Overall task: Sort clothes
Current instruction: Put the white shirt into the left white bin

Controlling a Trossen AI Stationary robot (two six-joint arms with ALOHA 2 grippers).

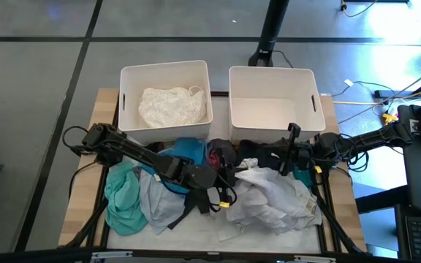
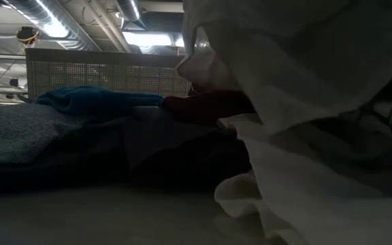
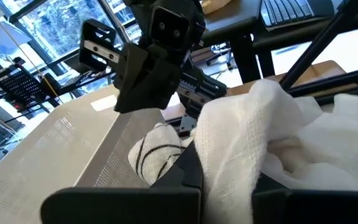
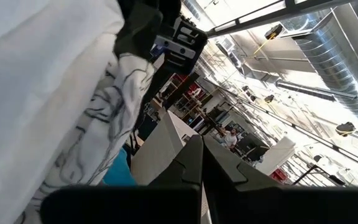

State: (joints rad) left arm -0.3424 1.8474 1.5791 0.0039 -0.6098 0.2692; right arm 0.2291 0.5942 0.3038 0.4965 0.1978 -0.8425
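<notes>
In the lower middle of the high view, the left gripper (image 1: 221, 196) is clamped on the white garment (image 1: 276, 197) lying to its right, nearer than the right gripper (image 1: 287, 157), whose hold I cannot tell.

Garments: teal-green (image 1: 123, 197), pale grey-blue (image 1: 159, 204), bright blue (image 1: 188, 151), dark red (image 1: 214, 155), plain white (image 1: 272, 197), white with black line pattern (image 3: 151, 155). Bins (image 1: 272, 109) white.

Low view dim; bright ceiling-light glare behind.
</notes>
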